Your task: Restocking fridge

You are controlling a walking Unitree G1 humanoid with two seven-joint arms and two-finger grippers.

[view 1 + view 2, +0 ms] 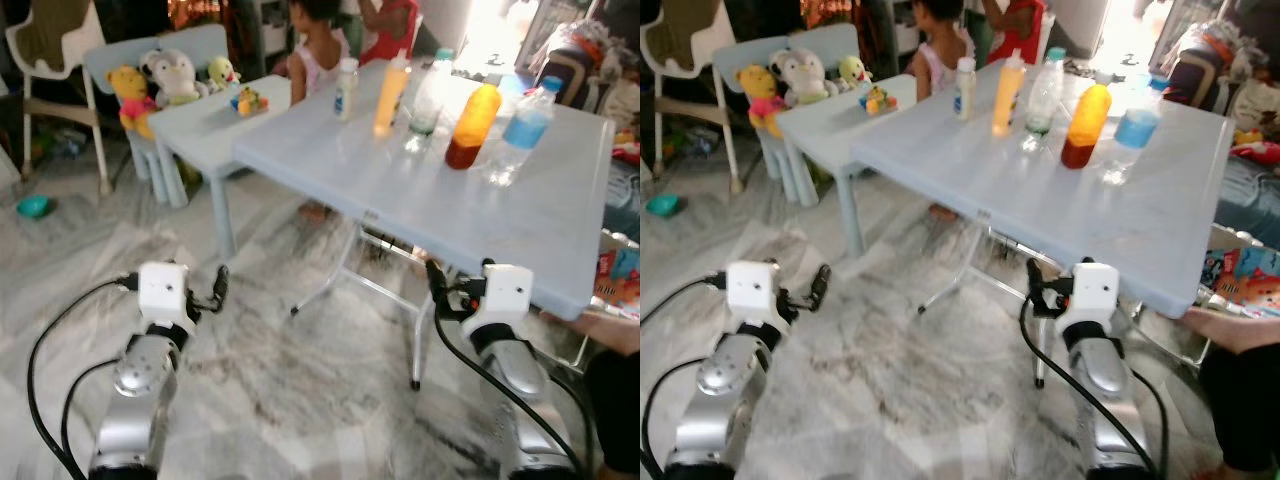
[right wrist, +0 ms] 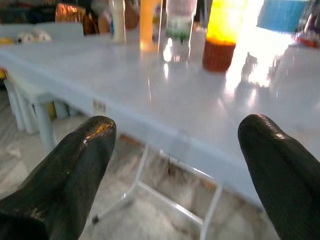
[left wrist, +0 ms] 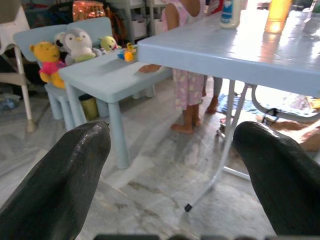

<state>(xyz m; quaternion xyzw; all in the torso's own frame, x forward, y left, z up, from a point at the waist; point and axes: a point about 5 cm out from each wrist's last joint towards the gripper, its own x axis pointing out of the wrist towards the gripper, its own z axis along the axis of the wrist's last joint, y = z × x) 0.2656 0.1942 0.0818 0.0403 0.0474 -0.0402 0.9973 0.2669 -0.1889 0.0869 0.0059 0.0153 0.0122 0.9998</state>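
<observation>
Five bottles: standing in a loose row on the far part of the pale blue bench (image 1: 400, 190), none held.
White bottle (image 1: 346, 88): farthest to the robot's left; its label is too blurred to read.
Yellow bottle (image 1: 392, 92): just beside the white one.
Clear bottle (image 1: 426, 100): in the middle, green cap, washed out by glare.
Orange bottle (image 1: 471, 126): darker liquid at its base.
Blue-label bottle (image 1: 519, 131): farthest to the right; its lower half is hard to make out against the bright top.
Left hand (image 1: 219, 287): at about bench-top height over the marble floor (image 1: 280, 400), short of the bench, fingers (image 3: 60, 175) spread wide, holding nothing.
Right hand (image 1: 436, 283): at the near edge of the bench, fingers (image 2: 75, 170) wide apart, empty.
Small bench (image 1: 205, 120): behind, with a toy on it; stuffed animals (image 1: 160, 80) on the chair beyond.
People: a child stands behind the bench, head cut off by the frame's top; another person's limb enters at the lower right edge.
</observation>
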